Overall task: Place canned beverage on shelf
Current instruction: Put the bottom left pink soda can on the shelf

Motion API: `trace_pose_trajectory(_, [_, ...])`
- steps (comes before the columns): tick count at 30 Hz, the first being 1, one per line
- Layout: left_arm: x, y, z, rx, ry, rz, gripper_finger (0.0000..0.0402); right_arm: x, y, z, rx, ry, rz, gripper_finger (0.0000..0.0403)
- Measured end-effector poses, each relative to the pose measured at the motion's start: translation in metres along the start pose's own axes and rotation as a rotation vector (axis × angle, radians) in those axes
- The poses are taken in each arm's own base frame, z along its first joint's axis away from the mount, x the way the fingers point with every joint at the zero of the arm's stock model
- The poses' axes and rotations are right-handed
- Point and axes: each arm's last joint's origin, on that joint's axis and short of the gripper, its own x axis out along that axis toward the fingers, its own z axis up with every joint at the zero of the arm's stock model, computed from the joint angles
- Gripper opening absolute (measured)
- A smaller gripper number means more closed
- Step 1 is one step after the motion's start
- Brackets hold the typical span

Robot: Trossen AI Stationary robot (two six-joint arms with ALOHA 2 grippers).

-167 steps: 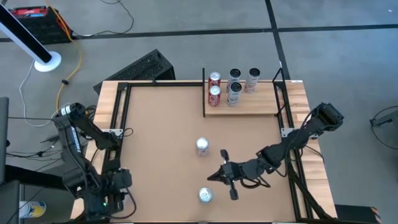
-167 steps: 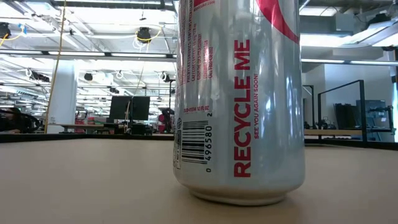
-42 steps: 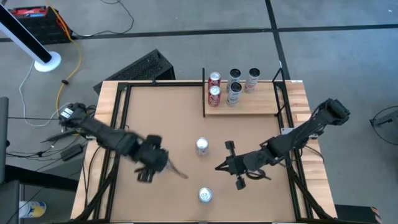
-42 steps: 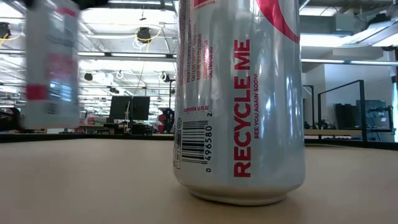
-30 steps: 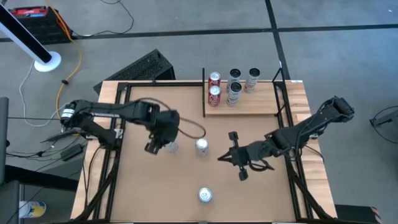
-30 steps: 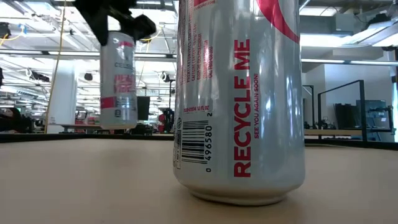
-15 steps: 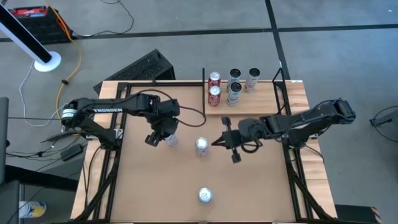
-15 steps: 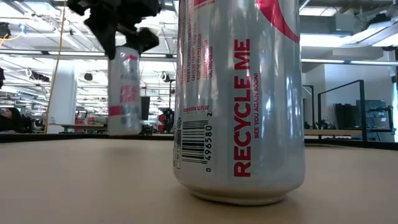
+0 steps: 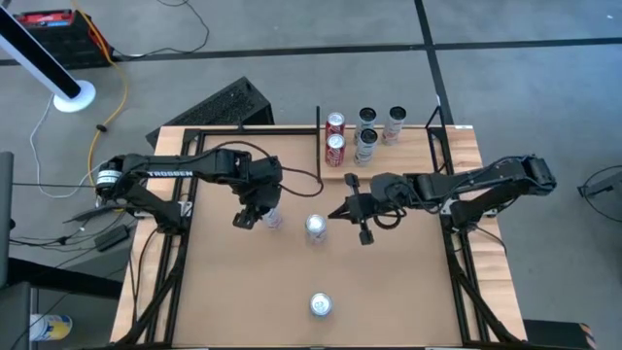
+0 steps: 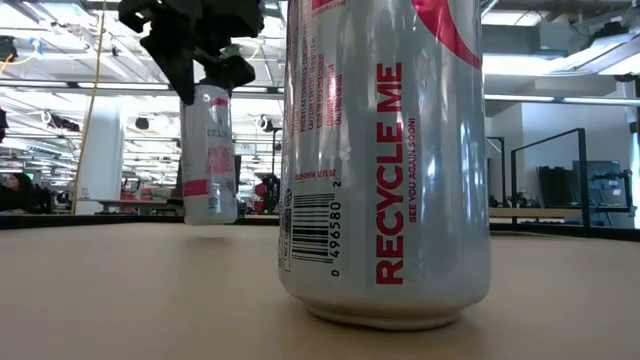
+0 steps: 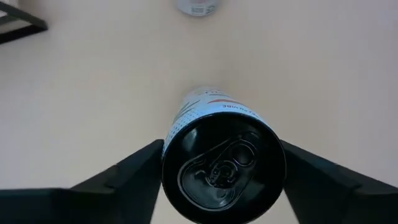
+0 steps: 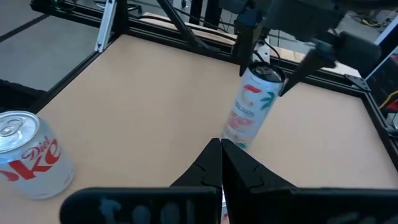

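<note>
A slim white can with pink print (image 10: 208,160) hangs near the table's middle, its black top (image 11: 224,168) between the fingers of my left gripper (image 9: 262,209). My right gripper (image 9: 335,214) is shut, holds nothing, and points toward that can (image 12: 252,106) from the right. A Diet Coke can (image 9: 316,227) stands on the table just before it. Another silver and red can (image 9: 321,304) stands near the front edge and fills the low view (image 10: 385,160). The shelf (image 9: 408,167), a pale board with a black upright bar (image 9: 319,146), lies at the far right and carries several cans. My left gripper pinches the slim can's top end (image 11: 173,146), just under the rim, between its two fingers (image 11: 127,177) on opposite sides. The fingers come from above, slanting down. The can hangs upright below them, its base (image 10: 210,218) a little above the tabletop.
A black frame (image 9: 185,185) runs along the table's left, far and right sides. Two red cans (image 9: 335,136) stand on the shelf by the bar, with darker cans (image 9: 367,131) beside them. Bare tabletop lies at the near left (image 9: 243,292).
My left gripper has carried the slim can a little toward the table's right and lowered it; the can stays upright and clear of the table. My right gripper, still shut, has swung toward the far edge and now sits beside the Diet Coke can.
</note>
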Motion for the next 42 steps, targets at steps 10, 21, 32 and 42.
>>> trace_pose_trajectory(10, [-0.001,0.001,-0.001,-0.016,0.019,0.049,0.0374,0.0,0.001,0.0,0.001,0.004,0.003,0.0023])
trace_pose_trajectory(21, [-0.002,0.0,-0.011,-0.049,0.145,0.103,0.0374,0.0,0.0,0.001,0.008,-0.009,-0.001,0.0023])
trace_pose_trajectory(32, [-0.072,0.0,-0.052,-0.333,-0.198,0.247,0.0327,0.033,-0.009,0.001,0.021,-0.141,-0.003,0.0023])
trace_pose_trajectory(42, [-0.042,-0.029,-0.12,-0.493,-0.801,0.512,0.0279,0.098,-0.061,0.007,0.154,-0.155,0.056,0.0025])
